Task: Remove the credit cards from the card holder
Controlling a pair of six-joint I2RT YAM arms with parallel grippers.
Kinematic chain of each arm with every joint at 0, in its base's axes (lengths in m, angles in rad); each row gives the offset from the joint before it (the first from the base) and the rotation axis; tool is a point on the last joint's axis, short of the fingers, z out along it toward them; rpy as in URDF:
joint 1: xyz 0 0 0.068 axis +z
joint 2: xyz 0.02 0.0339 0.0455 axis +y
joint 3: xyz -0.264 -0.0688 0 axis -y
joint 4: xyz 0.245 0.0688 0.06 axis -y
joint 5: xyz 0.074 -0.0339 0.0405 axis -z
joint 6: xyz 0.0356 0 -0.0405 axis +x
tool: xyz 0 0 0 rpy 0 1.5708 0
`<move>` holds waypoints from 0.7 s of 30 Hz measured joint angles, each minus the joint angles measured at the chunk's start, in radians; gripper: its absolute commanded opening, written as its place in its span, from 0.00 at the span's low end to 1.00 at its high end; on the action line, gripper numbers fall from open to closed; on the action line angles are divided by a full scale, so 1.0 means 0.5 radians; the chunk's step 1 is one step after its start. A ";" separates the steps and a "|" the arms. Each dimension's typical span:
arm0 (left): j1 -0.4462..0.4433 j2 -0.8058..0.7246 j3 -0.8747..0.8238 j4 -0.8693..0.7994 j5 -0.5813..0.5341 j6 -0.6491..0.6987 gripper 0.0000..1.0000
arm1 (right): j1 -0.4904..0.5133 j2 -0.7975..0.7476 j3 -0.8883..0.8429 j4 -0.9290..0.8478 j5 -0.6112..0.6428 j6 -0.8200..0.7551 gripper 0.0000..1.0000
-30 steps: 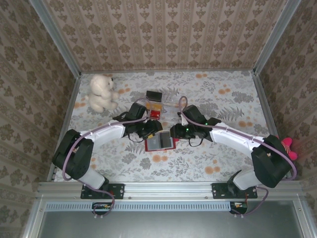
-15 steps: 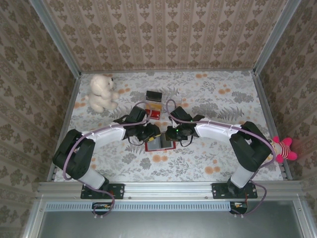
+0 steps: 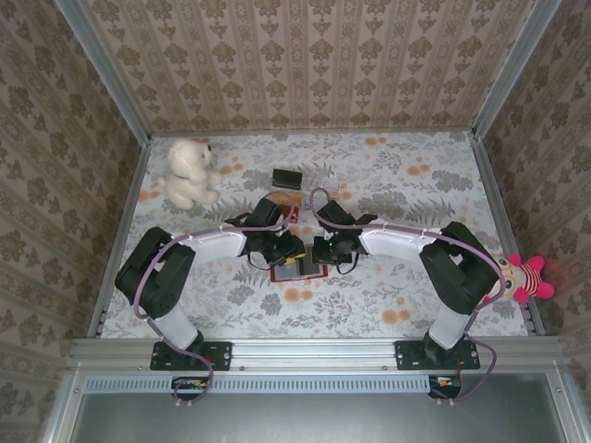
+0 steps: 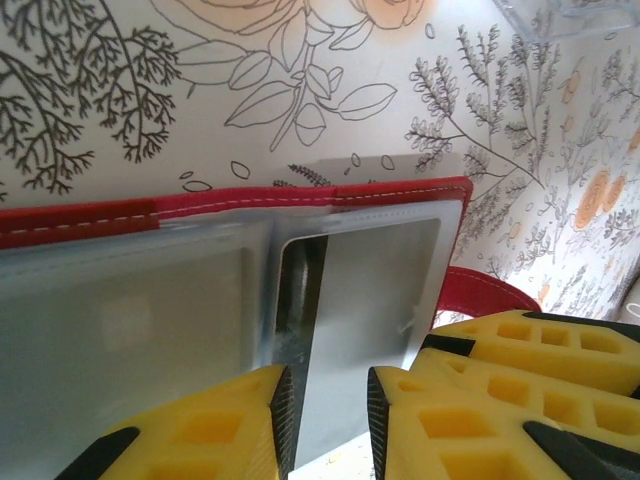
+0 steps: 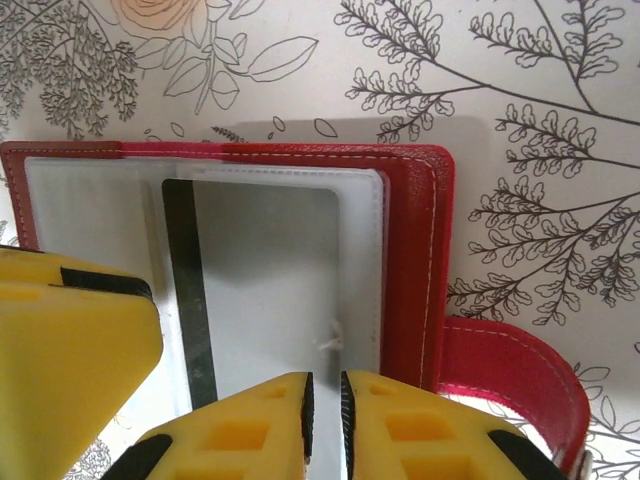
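Note:
The red card holder [image 3: 297, 273] lies open on the flowered table, its greyish clear sleeves facing up. Its red edge [image 4: 400, 192] and side tab [image 5: 510, 370] show in the wrist views. One of the credit cards [image 5: 270, 290], pale grey with a dark stripe, sits in the right-hand sleeve [image 4: 360, 300]. My left gripper [image 3: 288, 251] hangs over that sleeve's near edge [image 4: 330, 420], its jaws a finger-width apart with the flat sleeve showing between them. My right gripper [image 3: 321, 251] is at the sleeve's right seam [image 5: 323, 420], closed to a slit on the sleeve edge.
A white teddy [image 3: 190, 172] sits at the back left and a black block [image 3: 287, 177] lies behind the arms. A corner of a clear tray [image 4: 560, 15] is just beyond the holder. A striped doll [image 3: 526, 277] lies across the right rail.
The right arm has swung left and down onto the holder's right side. Both grippers have narrowed, the right one nearly to a slit. The left arm has edged closer in.

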 measured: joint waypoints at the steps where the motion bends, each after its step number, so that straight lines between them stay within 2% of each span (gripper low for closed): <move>1: 0.000 0.008 0.001 -0.001 -0.001 0.004 0.28 | -0.002 0.005 0.000 0.000 0.000 0.000 0.18; 21: 0.004 0.039 -0.039 0.100 0.037 0.011 0.25 | -0.034 0.076 -0.001 0.011 -0.055 0.005 0.17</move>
